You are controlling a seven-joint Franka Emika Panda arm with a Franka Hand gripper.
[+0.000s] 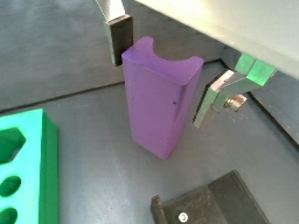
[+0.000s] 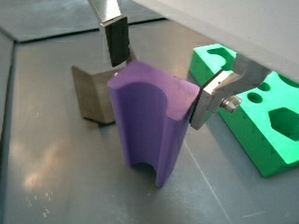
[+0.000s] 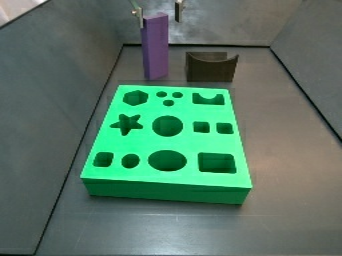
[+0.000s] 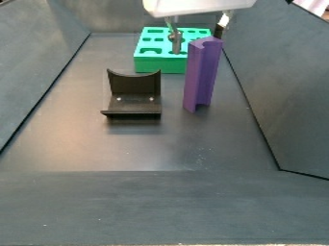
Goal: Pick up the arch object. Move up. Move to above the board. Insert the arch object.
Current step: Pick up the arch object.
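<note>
two silver fingers of the gripper (image 1: 163,66) straddle the top of the arch object (image 1: 160,101), one plate on each side, and in a wrist view i can see a sliver of space between one dark pad and the purple wall, so the hand is spread somewhat wider than the piece and holds nothing. the arch object stands upright on the dark floor, its curved notch facing sideways, a slim purple column much taller than it is wide. in a side view the gripper (image 3: 156,12) sits right at the column's top (image 3: 155,46), mostly cut off by the picture edge.

the board (image 3: 168,140), a thick green slab with star, hexagon, round, square and arch-shaped cut-outs, lies flat on the floor, apart from the arch object; a strip of bare floor shows between them. in a side view the board (image 4: 175,48) lies beyond the column (image 4: 202,75).

just beside the arch object, not touching it, stands the fixture (image 4: 131,93), a dark bracket on a base plate. in a side view it (image 3: 210,66) sits near the board's far edge.
</note>
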